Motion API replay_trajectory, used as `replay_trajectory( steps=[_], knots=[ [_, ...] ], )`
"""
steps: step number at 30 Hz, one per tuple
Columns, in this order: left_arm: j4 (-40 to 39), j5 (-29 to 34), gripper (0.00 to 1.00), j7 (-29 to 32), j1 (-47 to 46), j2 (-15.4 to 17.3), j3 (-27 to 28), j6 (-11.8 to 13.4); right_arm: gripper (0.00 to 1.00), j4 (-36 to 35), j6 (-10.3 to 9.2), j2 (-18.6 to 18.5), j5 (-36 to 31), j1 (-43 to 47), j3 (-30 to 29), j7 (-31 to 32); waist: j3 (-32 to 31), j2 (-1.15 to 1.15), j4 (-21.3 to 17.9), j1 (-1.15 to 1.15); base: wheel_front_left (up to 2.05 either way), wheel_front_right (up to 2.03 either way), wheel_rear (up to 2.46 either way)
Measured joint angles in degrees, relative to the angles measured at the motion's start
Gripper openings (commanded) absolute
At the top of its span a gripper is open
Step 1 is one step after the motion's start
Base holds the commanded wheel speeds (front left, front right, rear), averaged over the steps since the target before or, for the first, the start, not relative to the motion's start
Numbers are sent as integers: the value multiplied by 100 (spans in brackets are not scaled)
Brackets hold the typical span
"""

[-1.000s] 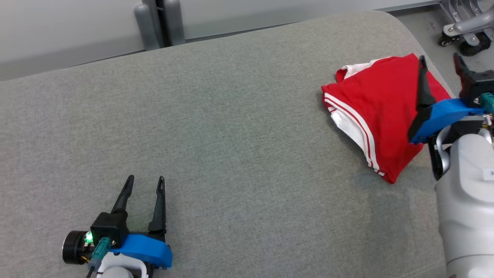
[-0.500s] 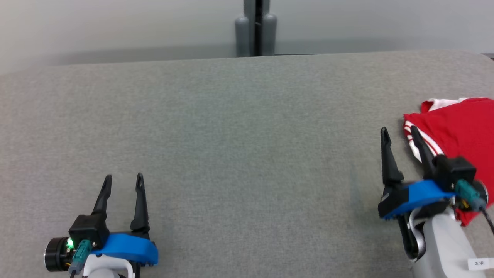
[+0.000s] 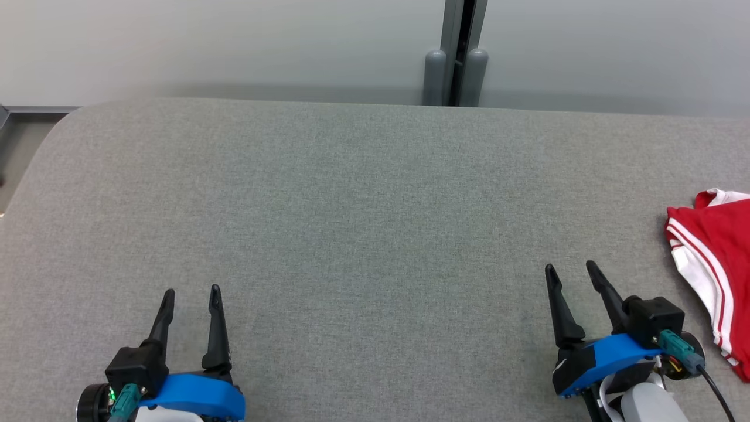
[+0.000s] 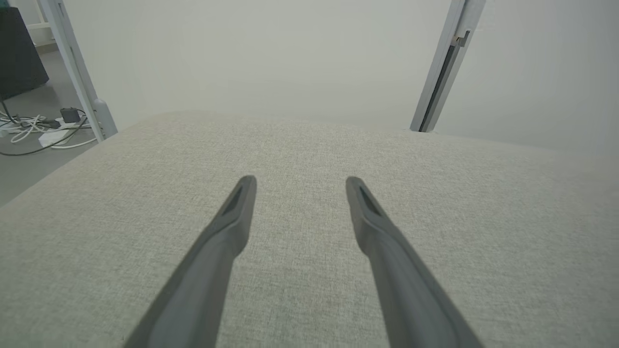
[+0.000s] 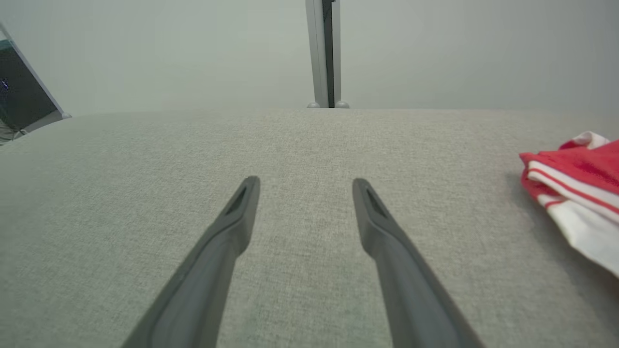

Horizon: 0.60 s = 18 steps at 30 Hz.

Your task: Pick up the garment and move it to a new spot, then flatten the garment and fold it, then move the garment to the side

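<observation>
- Red cloth garment w/ white stripes and white trim [image 3: 729,246]: lies in a compact bundle w/ layered edges at the right edge of the grey woven-fabric pad [image 3: 363,223], about midway btw its far and near edges. Head view cuts it off at the side, so can't tell if it overhangs the pad's edge.
- Right wrist view: garment rests flat on the pad, several layers stacked, white layer lowest on the near side. Nothing touching it.
- Left gripper [image 3: 192,289]: two long dark fingers spread apart, nothing btw them, near the pad's near-left corner. Left wrist view shows bare fabric btw the fingers.
- Right gripper [image 3: 569,265]: fingers spread, empty, near the pad's near edge toward the right. Garment is near it on its right side, clear gap btw them, no contact.
- Rest of pad is bare fabric. Pale wall w/ grey upright post [image 3: 454,70] behind the far edge, loose white cables [image 4: 34,130] on the floor past the left edge.
- Step, my read: last one, move to the side. Garment looks folded and set aside, both arms parked apart from it, so task looks about done.
- Next move, my read: prob. none needed. If the fold counts as too loose, right arm would need to swing right, come down on the near layered edge and pinch all layers together. Red top layer could slide off the white one.
- Risk: garment sits by the pad's edge, so a push from the left may tip it off.
</observation>
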Motion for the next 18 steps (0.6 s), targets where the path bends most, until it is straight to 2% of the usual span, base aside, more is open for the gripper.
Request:
replay_trajectory(
  steps=[17, 18],
  knots=[
    [42, -311, 100, 1, 287, -2, -145, -107, 100, -51, 0, -1, 140, 408, 147, 0, -377, 0, -52, 0, 0, 0, 0],
    [42, -349, 0, 1, 291, -1, -154, -120, 0, -54, 0, -1, 142, 415, 147, 0, -380, 0, -48, 0, 0, 0, 0]
  ],
)
